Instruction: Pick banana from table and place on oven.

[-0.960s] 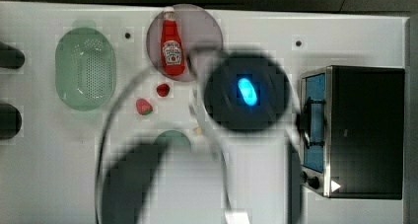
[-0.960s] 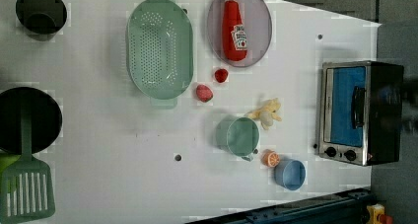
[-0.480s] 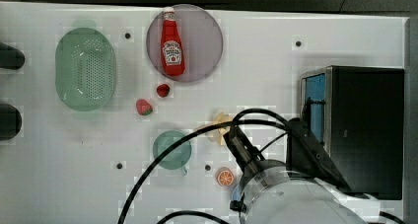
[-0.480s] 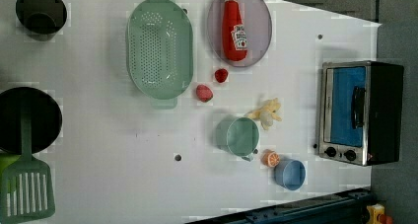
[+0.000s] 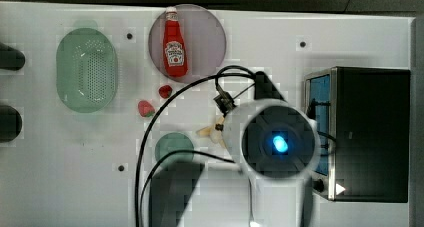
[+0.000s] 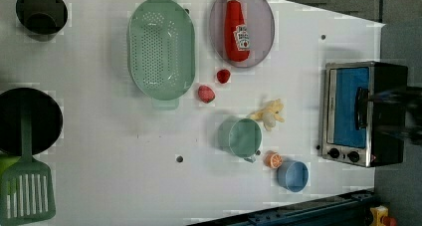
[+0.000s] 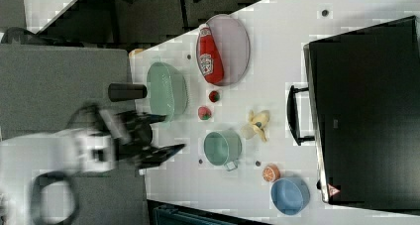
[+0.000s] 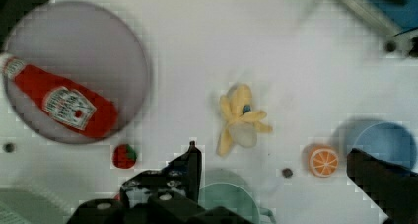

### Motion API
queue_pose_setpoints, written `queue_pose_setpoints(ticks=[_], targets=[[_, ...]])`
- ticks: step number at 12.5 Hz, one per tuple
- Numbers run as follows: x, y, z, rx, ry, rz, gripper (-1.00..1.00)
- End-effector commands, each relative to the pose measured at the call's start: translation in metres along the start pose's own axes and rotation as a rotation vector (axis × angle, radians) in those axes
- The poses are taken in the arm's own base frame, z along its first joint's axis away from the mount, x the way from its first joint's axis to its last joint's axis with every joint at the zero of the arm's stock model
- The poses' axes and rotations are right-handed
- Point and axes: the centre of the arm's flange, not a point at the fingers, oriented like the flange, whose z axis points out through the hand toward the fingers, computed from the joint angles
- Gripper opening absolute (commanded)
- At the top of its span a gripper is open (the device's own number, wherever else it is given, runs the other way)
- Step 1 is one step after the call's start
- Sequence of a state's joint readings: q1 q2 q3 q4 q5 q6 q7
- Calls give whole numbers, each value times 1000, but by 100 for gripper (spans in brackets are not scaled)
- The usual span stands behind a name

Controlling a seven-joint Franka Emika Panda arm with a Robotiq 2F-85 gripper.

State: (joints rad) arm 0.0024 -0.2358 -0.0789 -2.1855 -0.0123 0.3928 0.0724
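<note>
White table (image 6: pixel 124 151) holds the banana (image 6: pixel 269 113), lying between the green cup (image 6: pixel 241 137) and the oven (image 6: pixel 362 112); above it, the gripper (image 8: pixel 273 167) hangs with jaws spread wide, holding nothing

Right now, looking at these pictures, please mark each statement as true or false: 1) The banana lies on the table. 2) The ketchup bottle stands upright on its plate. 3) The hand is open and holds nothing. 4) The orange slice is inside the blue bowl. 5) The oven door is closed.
1) True. The banana lies on the white table, beside the green cup.
2) False. The ketchup bottle lies flat on the round plate.
3) True. The hand is open, above the table, with nothing between its fingers.
4) False. The orange slice lies on the table next to the blue bowl.
5) True. The oven has its glass door shut.
</note>
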Motion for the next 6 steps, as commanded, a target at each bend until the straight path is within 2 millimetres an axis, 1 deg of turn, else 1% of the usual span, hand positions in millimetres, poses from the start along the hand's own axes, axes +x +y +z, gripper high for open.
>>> queue_pose_setpoints(ticks=[1, 4, 6], targets=[[-5, -3, 68, -33, -4, -12, 100], [-8, -10, 136, -41, -5, -25, 100], [-11, -18, 175, -59, -17, -41, 100]])
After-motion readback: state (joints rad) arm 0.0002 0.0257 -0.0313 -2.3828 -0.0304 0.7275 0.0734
